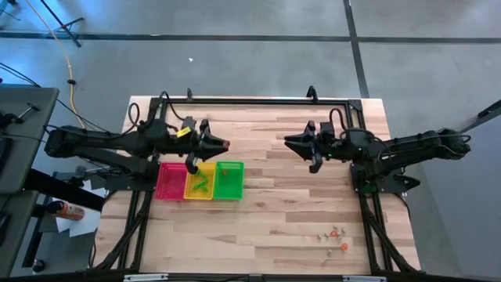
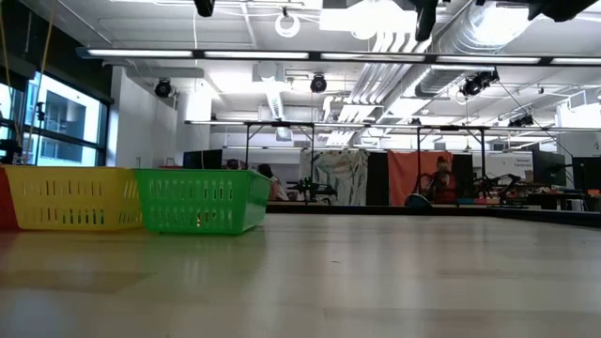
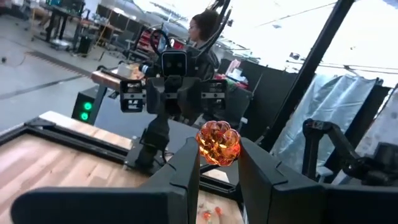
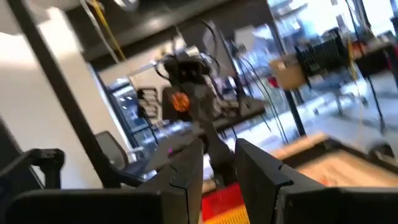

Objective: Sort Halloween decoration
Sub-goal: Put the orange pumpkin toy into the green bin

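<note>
My left gripper (image 1: 221, 145) hangs high over the table, just behind the trays, shut on one small orange translucent trinket (image 3: 219, 143) of the Halloween decoration. Several more trinkets (image 1: 334, 236), orange and pale, lie loose on the table near its front right. A green piece (image 1: 202, 185) lies in the yellow tray (image 1: 190, 190). My right gripper (image 1: 288, 142) hangs opposite the left one, pointing toward it. Its fingers (image 4: 186, 168) stand a little apart with nothing between them. My left gripper pinches the orange trinket by its two sides (image 3: 203, 148) between its two fingers, at their free ends. The fingers lie about level and point toward the table's right side. The trinket is lifted well clear of the table.
A red tray (image 1: 161, 182), the yellow tray and a green tray (image 1: 239, 182) stand side by side at the table's left, just nearer than my left gripper. A black frame (image 1: 250, 101) runs along the far edge. The middle of the wooden table (image 1: 290, 204) is bare.
</note>
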